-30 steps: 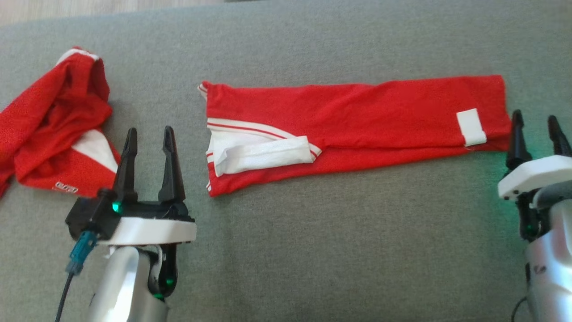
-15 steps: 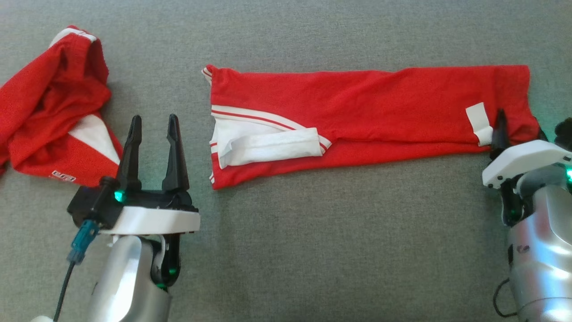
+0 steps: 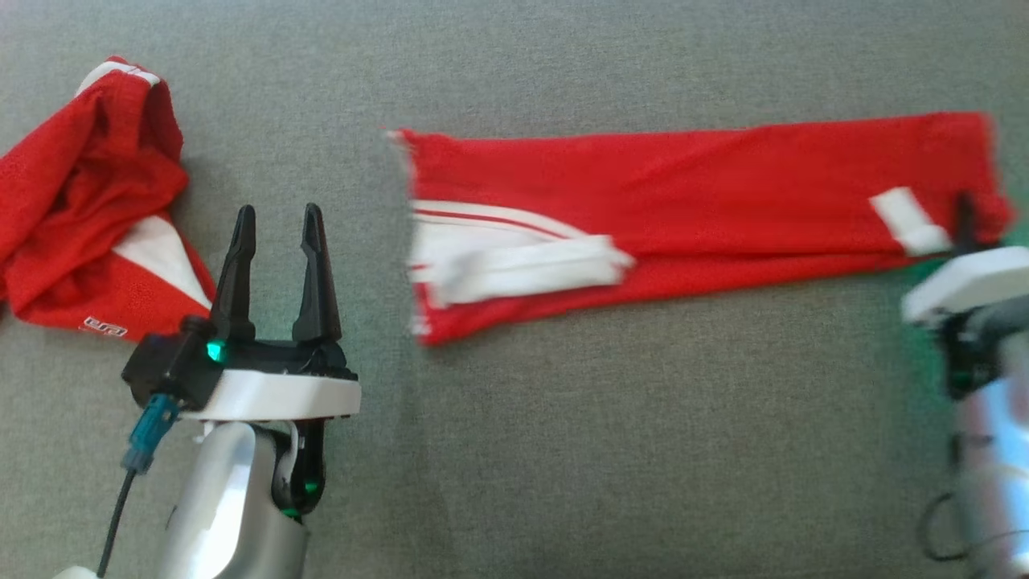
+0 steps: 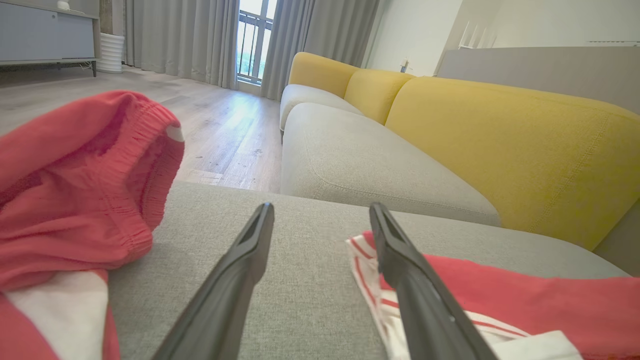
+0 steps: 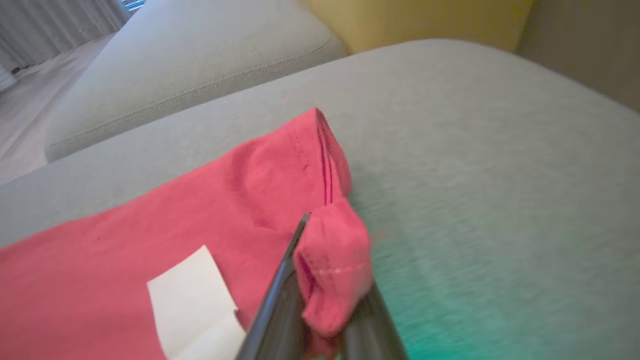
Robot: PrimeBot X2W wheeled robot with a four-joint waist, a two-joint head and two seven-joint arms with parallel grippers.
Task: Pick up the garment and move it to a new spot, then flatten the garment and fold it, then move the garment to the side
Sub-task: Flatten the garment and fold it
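While at garment point(image 3: 723, 173) edge, right tool point(image 5: 332, 272).

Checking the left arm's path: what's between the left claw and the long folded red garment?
Bare grey cushion, nothing else, between the left claw and the folded garment, as the head view shows.

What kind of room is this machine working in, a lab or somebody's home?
Most likely a home living room. A sofa with yellow back cushions and grey seats stands on a wood floor, and long grey curtains hang beside a tall window.
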